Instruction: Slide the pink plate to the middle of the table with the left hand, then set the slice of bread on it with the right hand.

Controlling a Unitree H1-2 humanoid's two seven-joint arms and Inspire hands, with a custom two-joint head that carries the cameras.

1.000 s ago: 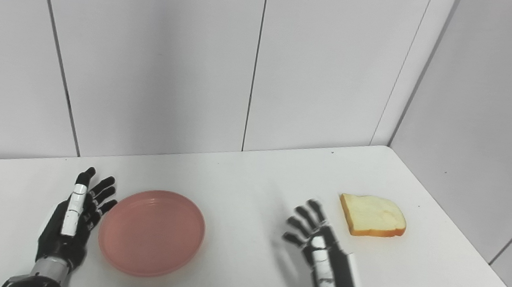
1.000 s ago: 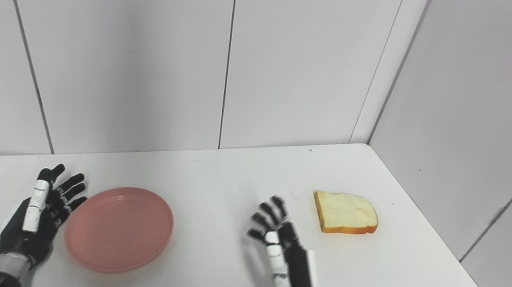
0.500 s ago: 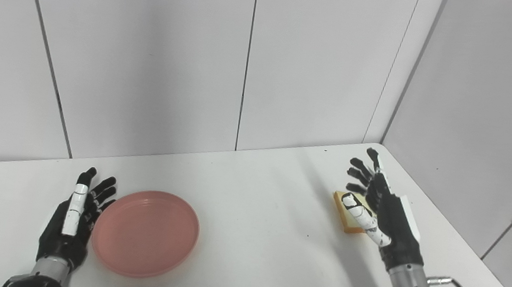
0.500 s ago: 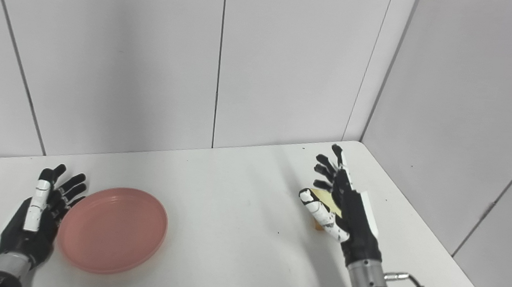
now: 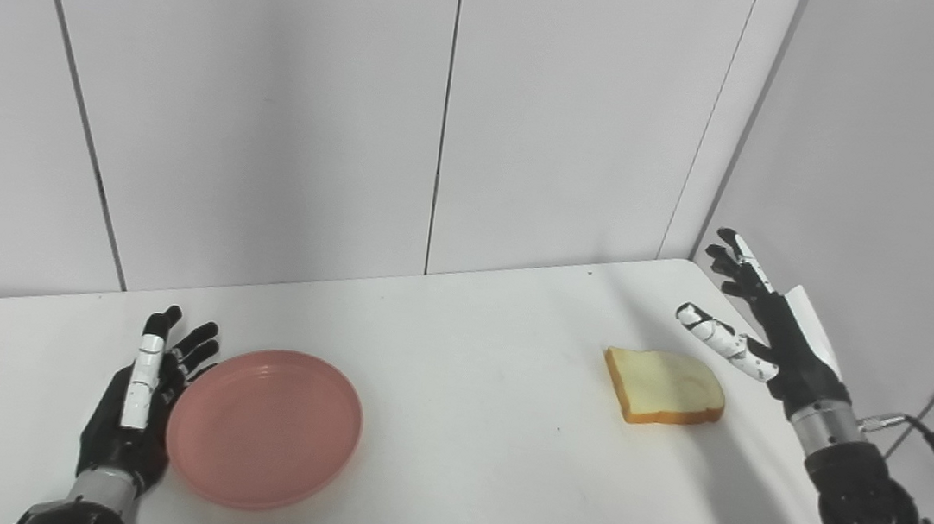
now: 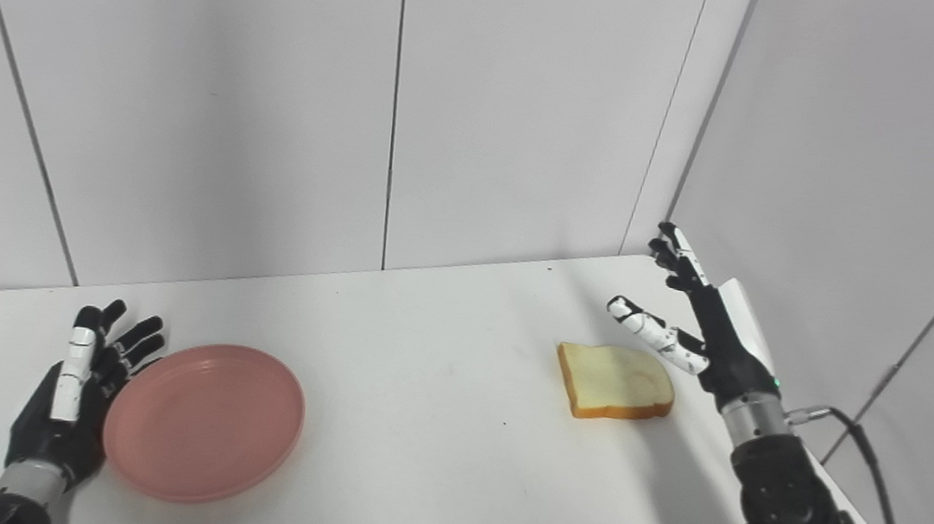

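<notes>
The fingers (image 5: 193, 346) of our black-and-white left hand (image 5: 131, 418) lie spread and straight, palm turned toward the round pink plastic plate (image 5: 265, 427), holding nothing; the plate's rim sits right against them on their inner side, though we cannot tell whether they actually touch it. The fingers (image 6: 669, 250) of our black-and-white right hand (image 6: 707, 326) are also splayed wide and empty, raised above the table, with the white-banded thumb (image 5: 715, 338) stuck out toward the middle. The golden-crusted slice of white bread (image 5: 662, 388) lies flat on the table just below and inward of that thumb, clear of the hand, and well apart from the plate.

In the right eye view we see more of the right forearm (image 6: 795, 522) and its black cable (image 6: 874, 478) curving beside the wrist, but less bare table to the left of the left hand. In the left eye view that forearm runs off the bottom corner, and the left hand sits nearer the middle of the picture.

The smooth white table (image 5: 480, 472) carries a few small dark specks. Pale grey wall panels (image 5: 275, 103) with thin vertical seams stand behind it and along its right side, meeting at the corner beyond the right fingers.
</notes>
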